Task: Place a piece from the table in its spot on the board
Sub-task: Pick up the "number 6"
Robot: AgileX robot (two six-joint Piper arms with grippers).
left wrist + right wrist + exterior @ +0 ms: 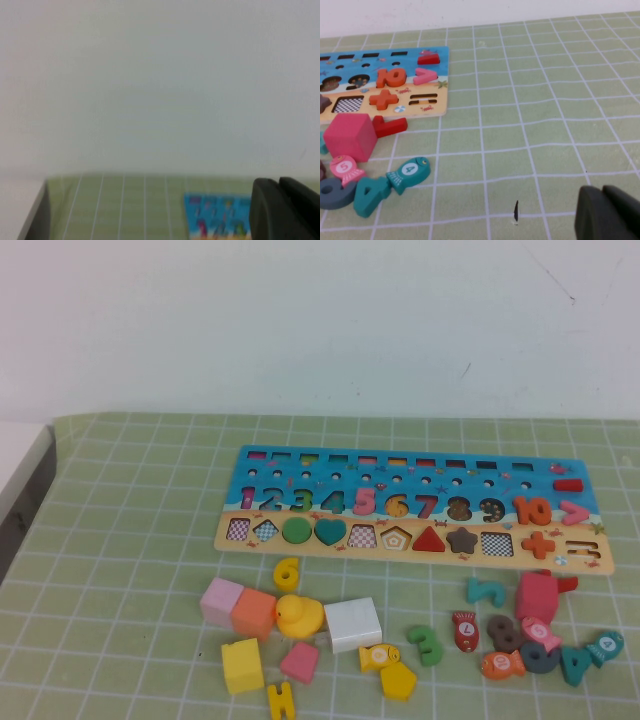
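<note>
The yellow 6 point(287, 572) is lying flat on the tabletop point(130, 500), just below the board's point(410, 466) lower edge at about its seven o'clock corner, untouched and apart from the other loose pieces. The board is sitting in the middle of the tabletop, showing one row of numbers across its blue part and one row of shape slots along its tan strip; the slot at the 6 position looks unfilled, though that is hard to tell. Below the 6, five blocks are clustered: one pink block point(221, 600), one orange block point(254, 612), one white block point(352, 624), one yellow block point(242, 665) and one small pink tile point(299, 661), with one yellow duck point(299, 616) among them. One yellow H point(282, 701) is lying at six o'clock of the duck, and one green 3 point(426, 645) is lying at three o'clock of the white block. The left gripper point(280, 210) is hovering high, off the board's left end, and whether its fingers are spread I cannot tell. The right gripper point(607, 212) is hanging above bare tabletop at the board's right, well apart from the red cube point(350, 136); its fingers likewise I cannot tell.
</note>
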